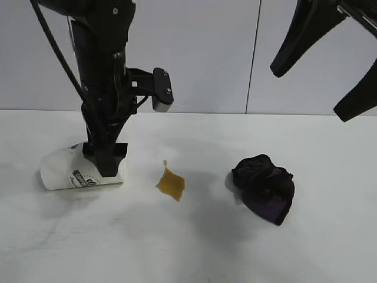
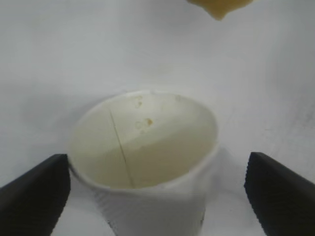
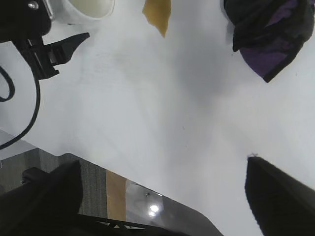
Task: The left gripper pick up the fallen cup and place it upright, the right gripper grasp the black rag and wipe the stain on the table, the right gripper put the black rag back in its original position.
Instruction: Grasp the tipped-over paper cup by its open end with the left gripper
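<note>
The white cup [image 1: 68, 172] lies on its side at the table's left, mouth toward the stain. My left gripper [image 1: 108, 168] is down over it, open. In the left wrist view the fingers [image 2: 34, 196] stand on either side of the cup [image 2: 142, 142], one at its rim, the other apart from it. The amber stain [image 1: 171, 184] is mid-table and shows in the left wrist view [image 2: 219, 7]. The black rag [image 1: 265, 186], purple underneath, lies to its right. My right gripper [image 1: 309, 93] hangs high at the upper right, open and empty.
The white table [image 1: 194, 247] runs wide toward the front. The right wrist view shows the rag [image 3: 268, 34], the stain [image 3: 157, 12], the cup [image 3: 88, 7], a finger of the left gripper [image 3: 64, 49] and the table's edge [image 3: 162, 194] with floor beyond it.
</note>
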{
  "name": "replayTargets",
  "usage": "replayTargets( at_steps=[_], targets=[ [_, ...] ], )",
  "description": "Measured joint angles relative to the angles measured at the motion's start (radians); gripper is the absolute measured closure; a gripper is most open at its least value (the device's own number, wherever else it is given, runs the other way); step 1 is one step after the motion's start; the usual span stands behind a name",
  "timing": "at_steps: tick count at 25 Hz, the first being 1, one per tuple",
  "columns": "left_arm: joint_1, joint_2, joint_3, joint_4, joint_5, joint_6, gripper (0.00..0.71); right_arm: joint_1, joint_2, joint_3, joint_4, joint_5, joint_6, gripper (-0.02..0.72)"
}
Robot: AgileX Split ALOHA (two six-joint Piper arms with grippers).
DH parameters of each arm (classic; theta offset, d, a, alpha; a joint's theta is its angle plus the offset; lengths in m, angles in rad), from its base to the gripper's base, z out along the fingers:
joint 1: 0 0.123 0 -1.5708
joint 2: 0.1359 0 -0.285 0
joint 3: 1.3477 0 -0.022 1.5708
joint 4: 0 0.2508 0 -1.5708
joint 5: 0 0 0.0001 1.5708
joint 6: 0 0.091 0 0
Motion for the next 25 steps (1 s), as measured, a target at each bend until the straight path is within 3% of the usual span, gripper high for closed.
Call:
replayTargets(
  at_steps=[25],
  targets=[
    [0.021, 0.056, -0.003, 0.063, -0.041, -0.026, 0.030, 0.000, 0.000, 0.000, -0.003, 0.000, 0.000, 0.081]
  ],
)
